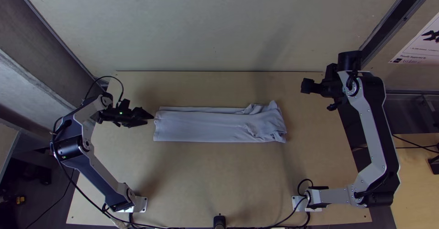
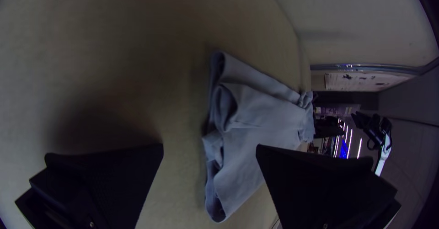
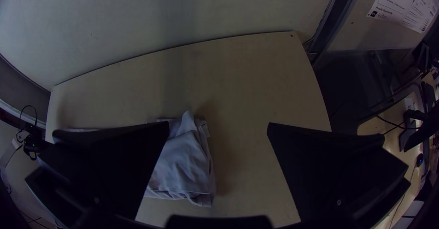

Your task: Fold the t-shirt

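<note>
The t-shirt (image 1: 206, 127) lay on the worktop (image 1: 206, 174) as a long, narrow folded strip, its long axis running from 9 o'clock to 3 o'clock in the top view, fairly neat along most of its length. The left gripper (image 1: 151, 115) was clearly the nearer one: it stood just beside the strip's 9 o'clock end (image 1: 158, 128), a little toward the corner at 10 o'clock, open and with no cloth in it. From there the whole shirt stretched away toward 3 o'clock. The right gripper (image 1: 306, 86), also open and empty, was farther off, and from it the rumpled 3 o'clock end (image 1: 278, 124) lay toward 7 o'clock. The lengthwise folding looked done, so the next step was probably to shorten the strip, and that turned on the left gripper's place at the end of the long axis: it would need to take all the layers there, then carry them toward 3 o'clock, in line with the strip. The left wrist view showed loose, open loops of cloth at that end, so a shallow grip might well have caught only the upper layers and skewed the fold.
</note>
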{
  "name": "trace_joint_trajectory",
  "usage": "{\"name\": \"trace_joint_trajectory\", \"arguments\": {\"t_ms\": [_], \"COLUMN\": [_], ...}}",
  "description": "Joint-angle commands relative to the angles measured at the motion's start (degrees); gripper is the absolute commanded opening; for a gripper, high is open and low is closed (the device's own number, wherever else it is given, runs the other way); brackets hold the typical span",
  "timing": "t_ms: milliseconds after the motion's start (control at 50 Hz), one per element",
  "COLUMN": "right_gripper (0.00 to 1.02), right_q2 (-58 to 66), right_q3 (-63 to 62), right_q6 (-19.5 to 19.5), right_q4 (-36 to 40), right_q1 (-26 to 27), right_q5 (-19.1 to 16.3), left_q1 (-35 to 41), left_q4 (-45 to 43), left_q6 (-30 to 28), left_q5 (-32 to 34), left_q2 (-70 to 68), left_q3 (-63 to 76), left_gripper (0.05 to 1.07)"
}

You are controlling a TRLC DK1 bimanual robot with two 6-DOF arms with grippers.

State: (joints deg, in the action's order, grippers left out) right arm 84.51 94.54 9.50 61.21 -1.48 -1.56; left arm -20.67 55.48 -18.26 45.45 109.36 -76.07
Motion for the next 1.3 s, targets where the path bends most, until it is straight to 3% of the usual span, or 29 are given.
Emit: {"name": "trace_joint_trajectory", "arguments": {"t_ms": [0, 400, 760, 800, 820, 860, 920, 1100, 1280], "right_gripper": [0.98, 0.98, 0.98, 0.98, 0.98, 0.98, 0.98, 0.98, 0.98], "right_q2": [-1.2, -1.3, -2.6, -2.7, -2.9, -3.0, -3.3, -3.8, -3.9], "right_q3": [0.1, -0.4, -1.4, -1.8, -2.1, -2.5, -3.2, -4.5, -5.9], "right_q6": [1.2, 2.2, 2.7, 2.7, 2.7, 2.8, 3.2, 4.0, 5.1], "right_q4": [0.7, 0.2, 0.1, 0.0, 0.0, -0.1, -0.3, -0.6, -0.6], "right_q1": [-0.4, -1.1, -0.8, -0.8, -0.8, -0.8, -0.9, -1.2, -2.1], "right_q5": [-0.5, -0.5, -0.5, -0.5, -0.5, -0.5, -0.5, -0.5, -0.5], "left_q1": [3.3, 21.1, 33.5, 34.2, 34.4, 34.6, 34.0, 29.5, 22.4], "left_q4": [-0.3, -11.7, -14.4, -14.4, -14.5, -15.2, -17.3, -15.0, -7.6], "left_q6": [-0.1, 14.9, 21.3, 22.2, 22.6, 23.3, 24.4, 24.7, 20.8], "left_q5": [0.3, -1.8, -13.3, -16.0, -17.4, -19.3, -20.3, -21.0, -31.3], "left_q2": [1.6, 1.9, 1.9, 1.9, 2.0, 2.0, 1.6, 0.9, -0.5], "left_q3": [1.8, 3.7, 3.3, 3.1, 3.0, 2.9, 3.1, 1.4, -3.3], "left_gripper": [1.03, 1.03, 1.01, 0.92, 0.8, 0.55, 0.07, 0.08, 0.08]}}
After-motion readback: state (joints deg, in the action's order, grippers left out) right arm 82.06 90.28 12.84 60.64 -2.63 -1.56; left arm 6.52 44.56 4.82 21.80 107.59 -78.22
